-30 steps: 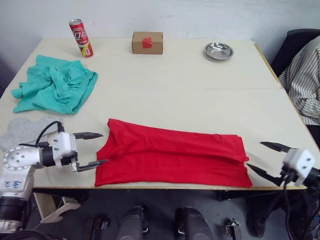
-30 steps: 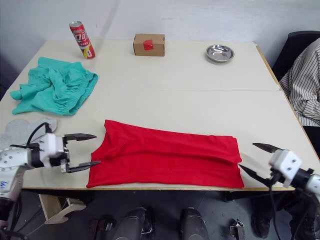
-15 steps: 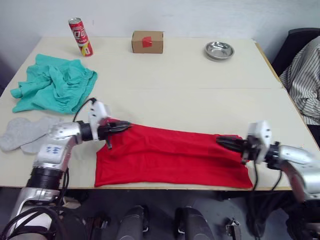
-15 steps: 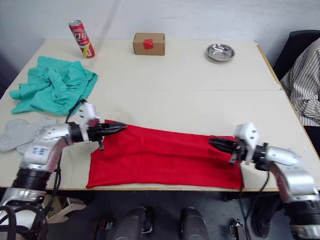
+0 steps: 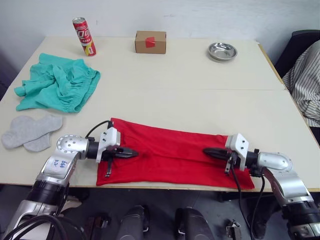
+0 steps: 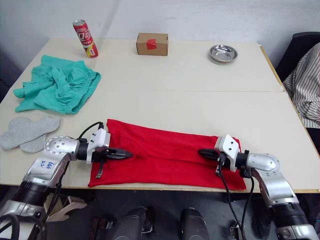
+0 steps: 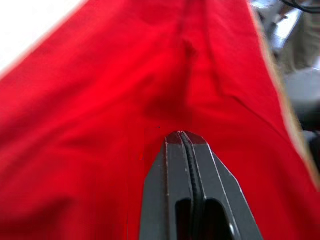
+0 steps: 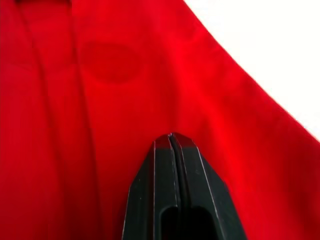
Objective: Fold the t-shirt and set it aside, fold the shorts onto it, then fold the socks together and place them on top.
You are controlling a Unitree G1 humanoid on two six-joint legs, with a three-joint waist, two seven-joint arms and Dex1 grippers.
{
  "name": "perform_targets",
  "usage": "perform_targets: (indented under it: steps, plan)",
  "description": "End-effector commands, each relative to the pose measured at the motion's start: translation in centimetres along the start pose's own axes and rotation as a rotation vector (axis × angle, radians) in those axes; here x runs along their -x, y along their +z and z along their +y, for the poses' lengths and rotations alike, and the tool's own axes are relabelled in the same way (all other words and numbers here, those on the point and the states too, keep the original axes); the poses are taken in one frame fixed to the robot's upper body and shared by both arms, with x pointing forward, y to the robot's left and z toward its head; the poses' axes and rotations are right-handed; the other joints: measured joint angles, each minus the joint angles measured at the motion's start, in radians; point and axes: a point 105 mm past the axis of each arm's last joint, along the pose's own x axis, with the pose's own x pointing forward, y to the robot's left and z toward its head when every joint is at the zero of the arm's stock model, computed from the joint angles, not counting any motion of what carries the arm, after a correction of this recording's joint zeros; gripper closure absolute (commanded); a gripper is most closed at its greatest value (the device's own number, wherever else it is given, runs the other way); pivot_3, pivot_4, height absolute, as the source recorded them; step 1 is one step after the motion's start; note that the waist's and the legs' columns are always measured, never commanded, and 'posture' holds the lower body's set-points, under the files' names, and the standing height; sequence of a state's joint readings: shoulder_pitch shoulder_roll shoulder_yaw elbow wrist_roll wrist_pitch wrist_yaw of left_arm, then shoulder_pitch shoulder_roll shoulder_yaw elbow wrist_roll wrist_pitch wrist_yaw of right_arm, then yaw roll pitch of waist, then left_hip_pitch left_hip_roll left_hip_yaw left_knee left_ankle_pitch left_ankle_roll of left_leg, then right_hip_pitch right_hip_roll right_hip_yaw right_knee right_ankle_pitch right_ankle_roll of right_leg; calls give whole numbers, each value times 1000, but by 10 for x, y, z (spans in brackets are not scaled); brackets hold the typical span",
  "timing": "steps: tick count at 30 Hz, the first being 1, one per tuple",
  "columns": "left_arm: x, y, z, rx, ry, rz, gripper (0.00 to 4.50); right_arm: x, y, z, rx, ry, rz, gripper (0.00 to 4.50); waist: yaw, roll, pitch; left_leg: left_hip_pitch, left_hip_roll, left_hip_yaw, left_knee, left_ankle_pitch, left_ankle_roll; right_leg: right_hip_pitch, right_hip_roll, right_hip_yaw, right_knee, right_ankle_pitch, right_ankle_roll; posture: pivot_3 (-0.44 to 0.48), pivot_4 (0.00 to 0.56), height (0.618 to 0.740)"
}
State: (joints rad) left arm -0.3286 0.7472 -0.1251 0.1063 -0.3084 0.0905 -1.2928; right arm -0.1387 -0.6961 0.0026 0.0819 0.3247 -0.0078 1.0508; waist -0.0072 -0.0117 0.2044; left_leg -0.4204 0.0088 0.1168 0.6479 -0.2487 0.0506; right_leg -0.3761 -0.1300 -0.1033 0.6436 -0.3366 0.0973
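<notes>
Both pincers are closed, fingers pressed together over the t-shirt (image 5: 172, 155): our left pincer (image 5: 134, 153) at its left end, our right pincer (image 5: 207, 151) at its right end. It lies as a long band along the tabletop's (image 5: 200, 95) near edge. Shorts (image 5: 60, 82) and socks (image 5: 30, 131) lie far left.

Red can (image 5: 84, 36): print unreadable; no legible text.

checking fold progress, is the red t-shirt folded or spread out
Partly folded: the t-shirt lies as a long flat band on the table, sleeves not visible, with lengthwise creases.
</notes>
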Motion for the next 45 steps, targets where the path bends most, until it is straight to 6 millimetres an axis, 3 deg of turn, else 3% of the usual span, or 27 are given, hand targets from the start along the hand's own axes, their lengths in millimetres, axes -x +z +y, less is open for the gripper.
perform_targets:
  steps: [1, 4, 7, 10, 13, 16, 19, 23, 26, 30, 34, 38, 40, 43, 45]
  plan:
    - [24, 4, -5, -18, 16, 3, 4484, 24, 5, -1, -16, -44, -32, 4472, 2, 0, 0, 0, 0, 0, 0, 0, 0, 0, 0, 0, 0, 0, 0, 0, 150, 740]
    - [41, 11, -2, 60, 68, -58, 4484, 36, 10, -6, -23, -110, -52, 4472, 3, 0, 0, 0, 0, -1, -1, -1, -1, 0, 0, 0, 0, 0, -1, 0, 150, 740]
    - [51, 38, 14, 168, 159, -249, 4484, 29, 31, -10, -35, -159, -152, 4472, 3, 0, 0, 0, 0, -2, 0, -3, -4, 0, -1, 0, 0, 0, -1, 0, 150, 740]
    - [47, 52, 37, 193, 287, -352, 4484, 4, 53, -1, -38, -137, -239, 4472, 3, 0, 0, 0, 1, -5, 0, -3, -5, 0, -1, -1, 1, 0, -1, 0, 150, 740]
    - [23, 41, 54, 219, 387, -288, 4484, -37, 64, 9, -24, -172, -263, 4472, 2, 0, 0, 0, 0, -4, 0, 0, -2, 0, 0, -2, 2, 0, -1, 0, 150, 740]
    - [0, 27, 68, 215, 509, -225, 4484, -81, 61, 14, -42, -280, -249, 4472, 1, 0, 0, 0, 0, -2, -1, 1, -3, -1, 1, -1, 2, 0, -1, 0, 150, 740]
    - [-10, 21, 75, 218, 594, -219, 4484, -101, 48, 17, -29, -339, -186, 4472, 4, 0, -1, -2, 0, -1, -1, 1, -2, -2, 2, -1, 4, 0, -1, 0, 150, 740]
    - [-6, 7, 84, 258, 758, -187, 4484, -84, 18, 2, -6, -464, -96, 4472, 6, -3, -2, -1, -1, -1, 0, 0, -1, 0, 0, -1, 2, 0, 0, 0, 150, 740]
    - [12, -6, 96, 315, 952, -162, 4484, -45, -7, -29, -40, -632, -38, 4472, 7, -6, -4, 0, -1, -2, 0, 0, -2, 1, 0, -1, 1, 0, 0, 0, 150, 740]
    - [22, -13, 103, 318, 1041, -149, 4484, 5, -33, -57, -77, -764, -16, 4472, 6, -12, -9, 1, -2, -2, -1, -1, -3, 2, 0, -1, 1, 0, 0, 0, 150, 740]
    - [30, -14, 109, 333, 1098, -196, 4484, 46, -46, -80, -115, -866, -47, 4472, 4, -14, -10, 5, -1, -1, -2, -1, -3, 5, 0, -1, 0, 0, 0, 0, 150, 740]
    - [37, 12, 110, 258, 1040, -357, 4484, 54, -22, -93, -94, -861, -136, 4472, -1, -14, -10, 10, 0, -1, -3, -3, -6, 9, 0, 0, -1, 0, 0, 0, 150, 740]
    - [41, 37, 100, 187, 911, -480, 4484, 45, 1, -87, -61, -759, -208, 4472, -5, -13, -9, 9, 1, 0, -4, -4, -7, 8, 1, 0, -1, 0, -1, 0, 150, 740]
    - [35, 52, 78, 163, 705, -534, 4484, 34, 19, -77, -43, -665, -250, 4472, -16, -12, -9, 9, 2, 0, -4, -3, -7, 6, 1, 0, 0, -1, -2, 0, 150, 740]
    - [19, 55, 52, 120, 521, -460, 4484, 10, 35, -52, -15, -530, -267, 4472, -22, -11, -9, 9, 2, 1, -5, -3, -7, 7, 1, 0, -1, -1, -2, 0, 150, 740]
